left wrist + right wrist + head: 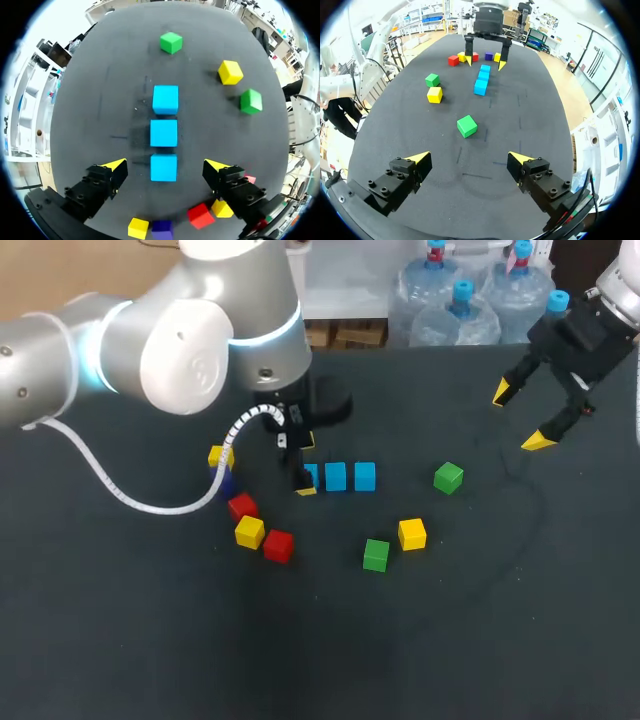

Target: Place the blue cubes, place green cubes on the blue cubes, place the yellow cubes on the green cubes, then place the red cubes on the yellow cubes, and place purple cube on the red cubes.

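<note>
Three blue cubes lie in a row mid-table. My left gripper stands open over the row's left end. In the left wrist view the nearest blue cube sits between the fingertips with a gap on each side, and the other two lie ahead. Green cubes lie to the right and front. Yellow cubes, red cubes and a half-hidden purple cube are scattered about. My right gripper hangs open at the far right, with a green cube ahead of it.
The left arm's white cable loops down beside the left cluster of cubes. In the right wrist view the left gripper stands at the far end of the blue row. Bare dark tabletop spreads across the front and right.
</note>
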